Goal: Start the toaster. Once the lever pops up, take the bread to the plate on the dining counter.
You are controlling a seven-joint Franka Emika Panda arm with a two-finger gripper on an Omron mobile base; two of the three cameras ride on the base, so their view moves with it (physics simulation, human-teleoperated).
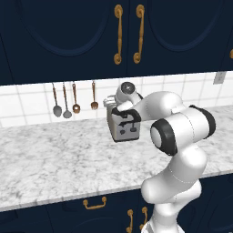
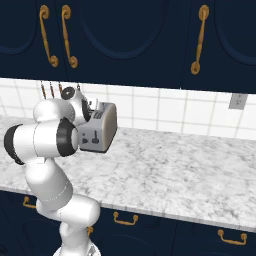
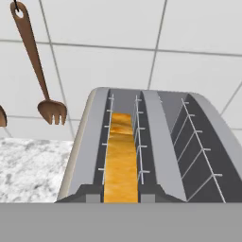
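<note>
No words or numbers can be read anywhere; the toaster has small dark marks, too blurry to read

Toaster: brushed silver-grey metal shell, matt sheen; thin bright wire guides line both slots; end face carries dark plastic-looking fittings. Bread: golden-orange, coarse mottled crumb surface, dull finish. Tabletop: white-grey marbled stone, smooth, lightly polished. Wall tiles: white glazed ceramic, smooth, with fine grey grout lines. Hanging spork: brown wood, satin finish. Upper cabinet doors: dark navy painted panels, matt; handles brass-coloured metal, glossy. Robot arm: smooth white glossy casing, dark joint bands.
</note>
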